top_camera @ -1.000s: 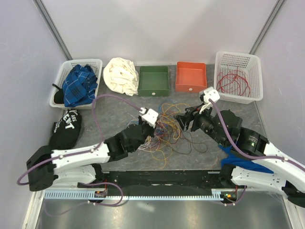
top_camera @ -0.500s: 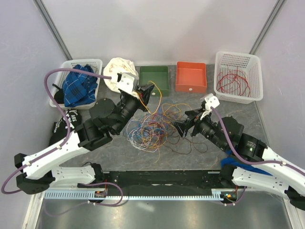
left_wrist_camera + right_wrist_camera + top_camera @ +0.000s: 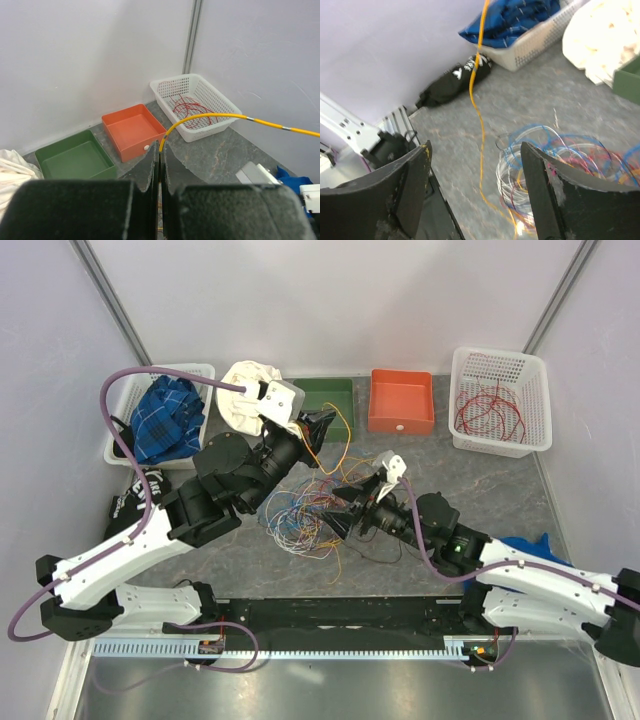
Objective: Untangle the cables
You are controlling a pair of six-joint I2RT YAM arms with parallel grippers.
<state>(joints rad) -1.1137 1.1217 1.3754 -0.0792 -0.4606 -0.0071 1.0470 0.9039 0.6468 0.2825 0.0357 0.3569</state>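
Jaws on the left arm point(image 3: 230, 475) are pinched shut on a yellow cable point(image 3: 215, 115), held raised toward the far edge of the bench point(image 3: 500, 480). Those on the right arm point(image 3: 440, 530) are spread wide above the tangled cables point(image 3: 305, 515), which are heaped mid-bench.

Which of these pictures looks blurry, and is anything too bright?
Right wrist view: the cable tangle and yellow wire are smeared, the white cloth washed out. Left wrist view: the orange bin is sharp, the close fingers dark and soft. Top view: even light, faint shadows.
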